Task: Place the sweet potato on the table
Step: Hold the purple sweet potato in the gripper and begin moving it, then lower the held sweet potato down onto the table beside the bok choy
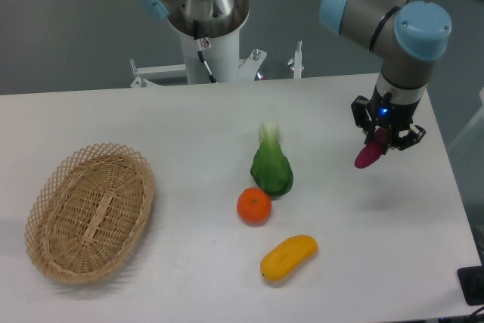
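Note:
A magenta-purple sweet potato (370,153) hangs tilted, its lower end pointing down-left, well above the white table (189,126) at the right side. My gripper (383,136) is shut on its upper end, reaching down from the arm above. The potato's top is hidden between the fingers. Its lower tip does not touch the tabletop.
A green leafy vegetable (271,166) lies mid-table with a round orange (254,206) just below it and a yellow oblong fruit (289,256) nearer the front. An oval wicker basket (89,211) sits at the left. The table's right edge runs close to the gripper.

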Robot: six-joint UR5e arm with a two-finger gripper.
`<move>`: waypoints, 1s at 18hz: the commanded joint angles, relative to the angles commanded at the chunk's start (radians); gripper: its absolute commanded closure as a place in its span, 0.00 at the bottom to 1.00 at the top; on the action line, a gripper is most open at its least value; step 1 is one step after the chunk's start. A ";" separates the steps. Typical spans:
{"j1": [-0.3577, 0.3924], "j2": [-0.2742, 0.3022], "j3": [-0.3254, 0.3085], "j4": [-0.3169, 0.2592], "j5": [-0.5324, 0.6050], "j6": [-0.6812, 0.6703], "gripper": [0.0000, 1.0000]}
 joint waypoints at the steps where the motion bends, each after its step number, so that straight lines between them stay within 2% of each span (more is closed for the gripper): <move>1: -0.011 -0.020 0.005 0.024 0.000 -0.026 0.72; 6: -0.066 -0.090 0.005 0.110 0.002 -0.055 0.73; 10: -0.107 -0.140 0.000 0.117 0.002 -0.084 0.73; 14: -0.141 -0.176 -0.002 0.120 -0.003 -0.170 0.72; 16: -0.147 -0.190 -0.006 0.129 -0.003 -0.172 0.59; 17: -0.153 -0.193 -0.012 0.132 -0.003 -0.172 0.48; 18: -0.158 -0.196 -0.014 0.134 -0.003 -0.172 0.41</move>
